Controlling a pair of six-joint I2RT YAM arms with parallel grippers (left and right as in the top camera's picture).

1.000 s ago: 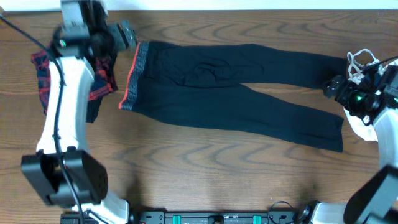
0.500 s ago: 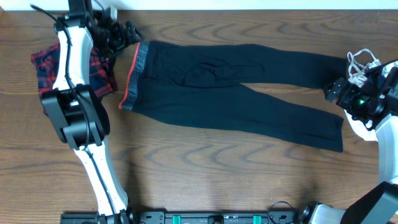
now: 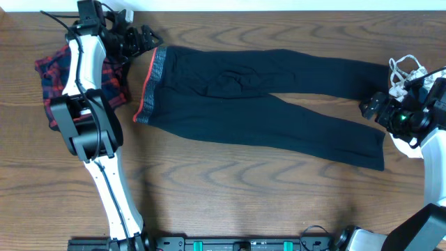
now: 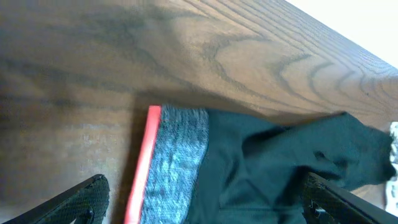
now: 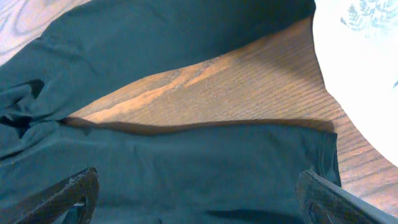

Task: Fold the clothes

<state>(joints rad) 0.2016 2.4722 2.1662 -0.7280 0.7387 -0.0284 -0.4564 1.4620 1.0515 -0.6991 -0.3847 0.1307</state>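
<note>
Two arms are seen at a wooden table (image 3: 244,202), and across most of it the long black leggings (image 3: 265,111) are spread flat, legs run out toward the right side, a wedge of bare wood showing between them. On the left edge the red-navy plaid piece (image 3: 50,80) is bunched, partly covered by the left arm. At the right edge a white leaf-print top (image 5: 367,62) is glimpsed, small leaf shapes picked out on it just beside the leg ends. The grey-and-coral-red waistband (image 4: 177,165) is turned to the left, its coral strip outermost. The left gripper (image 3: 143,40) is poised at the waistband's far corner, jaws spread as wide as they go, nothing gripped; whether the cloth is touched cannot be told. The right gripper (image 5: 198,173) is held over the hem of the nearer leg, jaws likewise thrown wide, nothing clasped between them
</note>
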